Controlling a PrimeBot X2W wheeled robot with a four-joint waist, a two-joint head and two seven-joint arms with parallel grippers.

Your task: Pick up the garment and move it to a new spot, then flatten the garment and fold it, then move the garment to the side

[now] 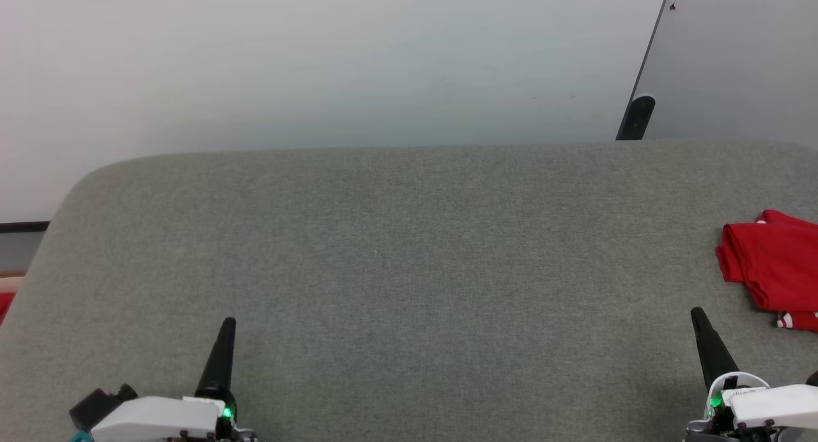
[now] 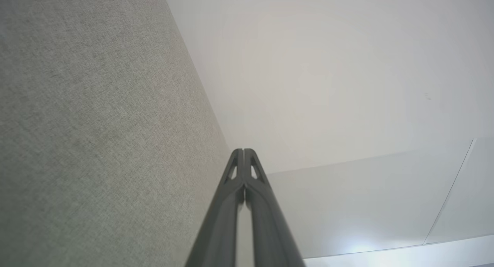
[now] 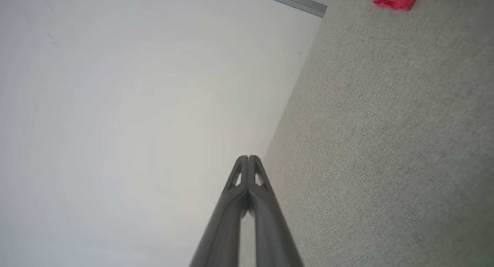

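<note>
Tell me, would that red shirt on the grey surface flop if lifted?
The shirt lies in soft rumpled folds, so it would probably droop when lifted. Pushed, it would likely bunch rather than slide, since the grey surface looks cloth-textured.

Grey fabric surface (image 1: 409,250) before pale wall (image 1: 319,59).

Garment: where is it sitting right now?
In the head view the garment lies at the far right of the grey fabric surface, beyond and right of the right gripper, not touching it.

Black tapered pincers (image 1: 228,324), white housings (image 1: 160,418), green lights (image 1: 227,414)
</note>
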